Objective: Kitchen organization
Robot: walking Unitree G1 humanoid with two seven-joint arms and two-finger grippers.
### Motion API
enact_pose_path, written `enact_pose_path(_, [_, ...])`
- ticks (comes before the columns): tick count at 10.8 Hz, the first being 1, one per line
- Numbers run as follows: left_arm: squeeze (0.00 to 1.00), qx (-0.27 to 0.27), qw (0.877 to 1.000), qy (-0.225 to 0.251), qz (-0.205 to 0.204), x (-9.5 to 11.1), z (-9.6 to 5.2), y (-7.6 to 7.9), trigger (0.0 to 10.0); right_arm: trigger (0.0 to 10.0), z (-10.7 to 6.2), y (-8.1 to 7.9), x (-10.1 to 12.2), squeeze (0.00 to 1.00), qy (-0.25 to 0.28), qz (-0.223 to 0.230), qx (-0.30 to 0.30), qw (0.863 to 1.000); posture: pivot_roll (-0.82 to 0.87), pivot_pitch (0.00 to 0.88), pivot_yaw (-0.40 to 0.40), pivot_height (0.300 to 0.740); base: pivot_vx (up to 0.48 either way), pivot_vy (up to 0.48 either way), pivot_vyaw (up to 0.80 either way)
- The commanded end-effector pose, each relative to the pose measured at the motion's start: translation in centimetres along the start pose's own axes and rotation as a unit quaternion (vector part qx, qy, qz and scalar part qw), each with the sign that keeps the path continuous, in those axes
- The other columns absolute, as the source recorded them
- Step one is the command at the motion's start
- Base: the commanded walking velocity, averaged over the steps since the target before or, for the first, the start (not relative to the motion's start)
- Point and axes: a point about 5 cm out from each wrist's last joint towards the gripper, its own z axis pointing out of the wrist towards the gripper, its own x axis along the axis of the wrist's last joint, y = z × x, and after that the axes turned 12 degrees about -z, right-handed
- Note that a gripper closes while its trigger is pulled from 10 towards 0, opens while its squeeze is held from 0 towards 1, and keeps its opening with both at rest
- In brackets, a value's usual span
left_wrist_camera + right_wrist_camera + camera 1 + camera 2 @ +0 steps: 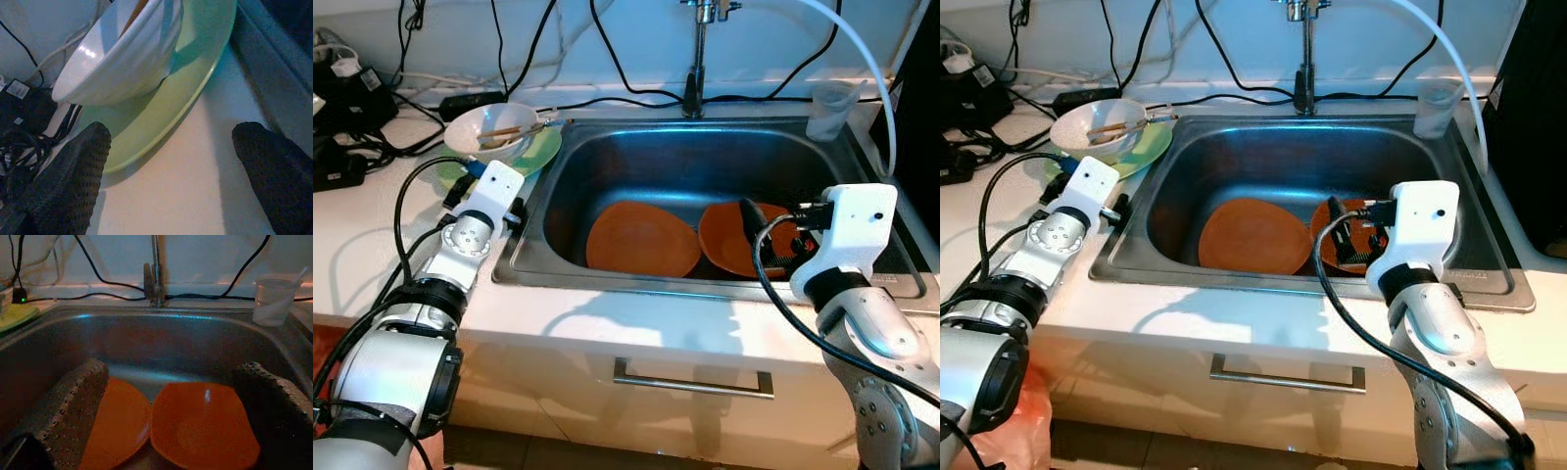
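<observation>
Left gripper (168,169) was open, empty, low over the counter (362,264) beside the green plate (195,73) holding a white bowl (489,129). Two orange plates (641,240) lay in the sink (705,147). Right gripper (171,406) hovered spread wide over them, grasping nothing.

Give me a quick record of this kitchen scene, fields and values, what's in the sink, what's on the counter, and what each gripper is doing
sink: two orange plates
counter: white bowl with chopsticks, on green plate
sink rim: plastic cup
left gripper: open, at green plate's edge
right gripper: open, over the orange plates
</observation>
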Motion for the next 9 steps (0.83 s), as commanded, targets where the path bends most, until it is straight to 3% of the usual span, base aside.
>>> enact_pose_path(1, [0.0, 0.007, 1.0, -0.015, 0.006, -0.5, -0.1, -0.2, 10.0, 10.0, -0.6, 0.2, 0.1, 0.0, -0.003, -0.001, -0.001, 1.0, -0.28, 0.067, 0.095, 0.74, 0.0, 0.0, 0.0])
enact_pose_path(7, [0.0, -0.015, 0.999, 0.005, 0.031, 1.3, 0.4, 1.7, 10.0, 10.0, -2.1, 1.2, 0.2, 0.0, -0.018, -0.01, -0.026, 0.999, -0.35, 0.091, 0.102, 0.74, 0.0, 0.0, 0.0])
enact_pose_path(9, [0.0, -0.031, 0.999, 0.011, 0.009, 1.9, 0.6, 2.0, 10.0, 10.0, -2.2, 1.4, 0.2, 0.0, -0.021, -0.014, -0.029, 0.999, -0.35, 0.086, 0.104, 0.74, 0.0, 0.0, 0.0])
